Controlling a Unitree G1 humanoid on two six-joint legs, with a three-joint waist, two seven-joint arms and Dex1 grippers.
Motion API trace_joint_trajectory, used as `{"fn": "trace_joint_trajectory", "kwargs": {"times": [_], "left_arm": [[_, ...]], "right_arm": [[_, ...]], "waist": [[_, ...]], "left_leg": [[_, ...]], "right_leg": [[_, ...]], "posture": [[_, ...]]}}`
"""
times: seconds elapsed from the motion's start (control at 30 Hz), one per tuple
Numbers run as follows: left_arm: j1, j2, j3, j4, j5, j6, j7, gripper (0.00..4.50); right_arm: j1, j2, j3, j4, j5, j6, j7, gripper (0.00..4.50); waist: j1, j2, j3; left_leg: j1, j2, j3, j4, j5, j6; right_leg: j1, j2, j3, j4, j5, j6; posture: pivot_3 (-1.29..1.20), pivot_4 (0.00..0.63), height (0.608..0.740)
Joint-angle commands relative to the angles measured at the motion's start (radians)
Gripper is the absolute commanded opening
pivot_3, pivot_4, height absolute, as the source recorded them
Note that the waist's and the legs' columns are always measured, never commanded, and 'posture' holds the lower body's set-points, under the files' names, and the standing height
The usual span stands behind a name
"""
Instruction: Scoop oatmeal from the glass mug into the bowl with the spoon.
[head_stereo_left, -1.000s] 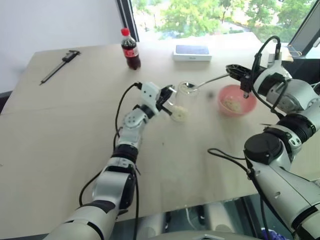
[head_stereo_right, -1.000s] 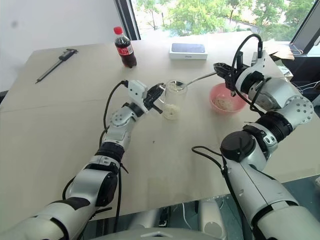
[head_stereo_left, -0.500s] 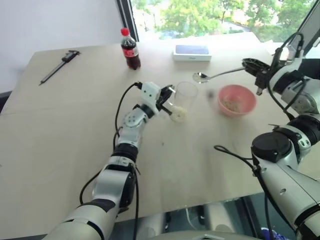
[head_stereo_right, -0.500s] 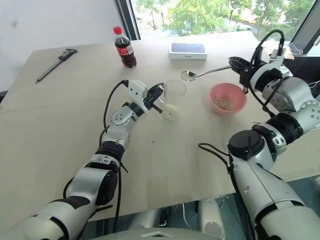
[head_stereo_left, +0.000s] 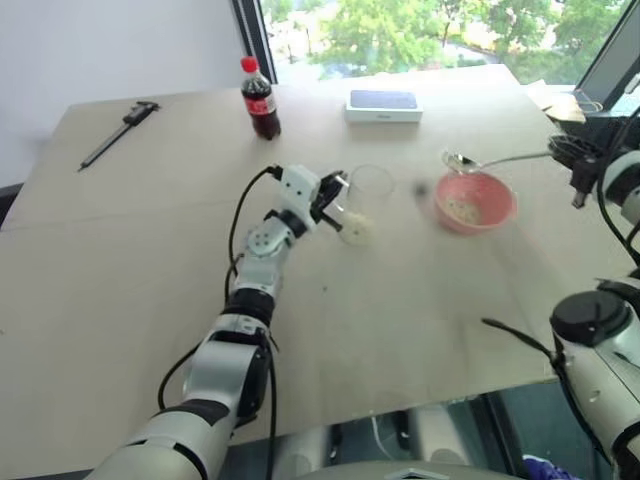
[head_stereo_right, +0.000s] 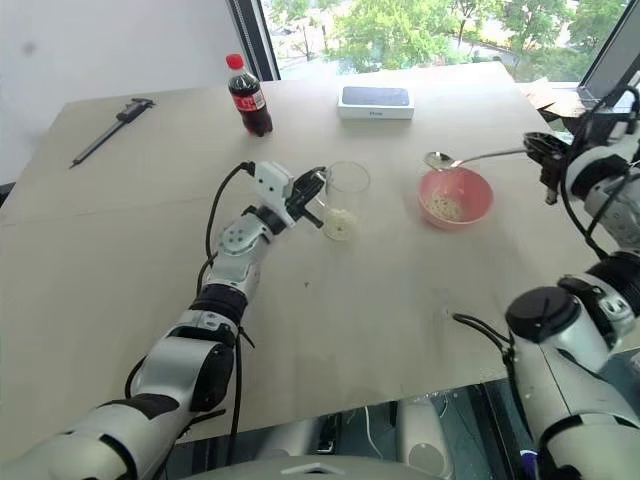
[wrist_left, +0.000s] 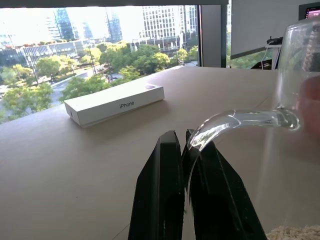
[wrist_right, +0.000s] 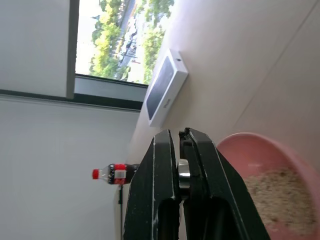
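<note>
a pale wooden table (head_stereo_left: 120, 300) fills the frame, with a white wall at upper left and sunlit trees through the window along the top. left gripper (head_stereo_left: 335, 192) is clamped on the glass mug (head_stereo_left: 366, 200) handle at centre, oatmeal (head_stereo_left: 358, 228) inside. right gripper (head_stereo_left: 562, 152), at right edge, pinches the spoon (head_stereo_left: 490, 161) above the pink bowl (head_stereo_left: 474, 201). cola bottle (head_stereo_left: 260, 98), white phone box (head_stereo_left: 384, 104) and caliper (head_stereo_left: 121, 130) sit toward the top.

Probably office: worktable (head_stereo_left: 150, 260), caliper (head_stereo_left: 120, 130) (city windows)
</note>
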Motion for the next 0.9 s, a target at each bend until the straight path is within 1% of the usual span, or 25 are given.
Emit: {"fn": "trace_joint_trajectory", "kwargs": {"times": [0.03,0.17,0.2,0.27,0.4,0.47,0.57,0.67,0.73,0.8,0.87,0.9], "left_arm": [[0.025,0.015,0.009,-0.088,-0.006,0.005,0.007,0.08],[0.074,0.013,0.019,-0.223,-0.031,0.061,0.028,0.08],[0.088,0.013,0.022,-0.255,-0.033,0.076,0.036,0.08],[0.118,0.015,0.03,-0.323,-0.041,0.113,0.058,0.08],[0.174,0.017,0.036,-0.448,-0.04,0.183,0.111,0.08],[0.196,0.017,0.037,-0.497,-0.035,0.215,0.139,0.08],[0.246,0.014,0.035,-0.598,-0.047,0.278,0.16,0.08],[0.306,0.012,0.036,-0.693,-0.049,0.334,0.187,0.08],[0.335,0.014,0.036,-0.732,-0.049,0.36,0.198,0.08],[0.356,0.015,0.038,-0.76,-0.049,0.38,0.208,0.08],[0.369,0.015,0.039,-0.778,-0.049,0.393,0.215,0.08],[0.375,0.016,0.04,-0.783,-0.047,0.395,0.218,0.08]], "right_arm": [[0.014,-0.066,0.081,-0.015,0.007,-0.038,0.075,0.0],[0.044,-0.121,0.212,-0.034,-0.065,-0.082,0.192,0.0],[0.053,-0.137,0.263,-0.052,-0.094,-0.092,0.239,0.0],[0.063,-0.155,0.373,-0.104,-0.159,-0.121,0.313,0.0],[0.105,-0.209,0.642,-0.242,-0.328,-0.21,0.51,0.0],[0.128,-0.24,0.74,-0.286,-0.408,-0.27,0.598,0.0],[0.144,-0.301,0.883,-0.355,-0.525,-0.368,0.749,0.0],[0.16,-0.397,1.048,-0.445,-0.667,-0.485,0.922,0.0],[0.169,-0.435,1.104,-0.467,-0.737,-0.545,0.998,0.0],[0.174,-0.459,1.133,-0.461,-0.792,-0.593,1.053,0.0],[0.174,-0.449,1.118,-0.431,-0.815,-0.61,1.07,0.0],[0.165,-0.425,1.086,-0.407,-0.803,-0.591,1.058,0.0]], "waist": [[-0.003,0.0,0.0],[-0.004,0.0,0.0],[-0.004,0.0,0.0],[-0.004,0.0,0.0],[-0.001,0.0,0.0],[0.001,0.0,0.0],[0.003,0.0,0.0],[0.006,0.0,0.0],[0.009,0.0,0.0],[0.012,0.0,0.0],[0.021,0.0,0.0],[0.023,0.0,0.0]], "left_leg": [[0.001,0.0,0.001,0.0,0.0,0.001],[0.002,0.001,0.003,0.0,-0.001,0.001],[0.002,0.001,0.003,0.0,-0.001,0.001],[0.002,0.001,0.004,0.0,-0.001,0.001],[0.002,0.001,0.003,0.0,0.0,0.001],[0.002,0.001,0.003,0.0,0.0,0.0],[0.001,0.001,0.002,0.0,0.001,-0.002],[0.001,0.001,0.002,0.0,0.001,-0.002],[0.001,0.001,0.001,0.0,0.001,-0.003],[0.001,0.001,0.001,0.001,0.001,-0.003],[0.002,0.0,0.001,0.001,0.001,-0.003],[0.002,0.0,0.001,0.001,0.001,-0.003]], "right_leg": [[0.0,0.0,0.001,0.0,0.0,0.0],[0.0,0.001,0.003,-0.001,0.0,0.0],[0.0,0.001,0.003,-0.001,0.0,0.0],[0.0,0.001,0.004,0.0,0.0,0.0],[0.0,0.001,0.004,-0.001,0.0,0.0],[0.0,0.001,0.003,-0.001,0.0,0.0],[0.0,0.001,0.002,-0.001,0.0,0.0],[0.0,0.001,0.002,-0.003,0.0,0.0],[0.0,0.001,0.001,-0.006,0.0,0.0],[0.0,0.001,0.001,-0.006,0.0,0.0],[0.0,0.001,0.001,-0.005,0.0,0.0],[0.0,0.001,0.001,-0.005,0.0,0.0]], "posture": [[0.0,0.15,0.74],[0.0,0.15,0.74],[0.0,0.15,0.74],[0.0,0.15,0.74],[0.0,0.15,0.74],[0.0,0.15,0.74],[0.0,0.15,0.74],[0.0,0.15,0.74],[0.0,0.15,0.74],[0.0,0.15,0.74],[0.0,0.15,0.74],[0.0,0.15,0.74]]}}
